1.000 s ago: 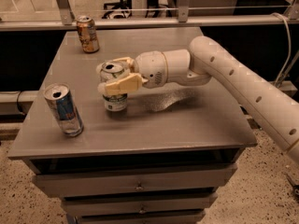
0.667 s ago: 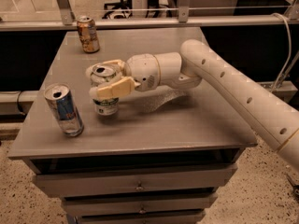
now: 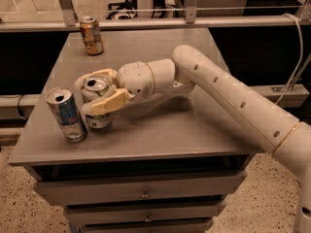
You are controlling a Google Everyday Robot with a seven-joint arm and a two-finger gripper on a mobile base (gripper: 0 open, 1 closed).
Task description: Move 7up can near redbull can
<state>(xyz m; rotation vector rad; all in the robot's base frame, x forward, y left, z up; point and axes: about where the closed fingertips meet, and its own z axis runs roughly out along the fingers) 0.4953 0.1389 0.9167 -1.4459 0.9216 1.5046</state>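
The 7up can (image 3: 97, 103), pale with a silver top, stands upright on the grey table (image 3: 160, 130) at the left. My gripper (image 3: 99, 91) reaches in from the right and is opening around the 7up can, one cream finger (image 3: 109, 102) across its front and one behind it. The redbull can (image 3: 66, 113), blue and silver, stands upright just left of the 7up can, near the table's front left corner. A narrow gap separates the two cans.
An orange-brown can (image 3: 91, 35) stands at the table's far left corner. A metal rail (image 3: 155, 22) runs behind the table. Drawers (image 3: 141, 193) sit under the tabletop. My white arm (image 3: 233, 98) crosses the table's right half.
My gripper has carried the 7up can leftward across the table, from the middle to a spot right beside the redbull can. The other two cans have not moved.
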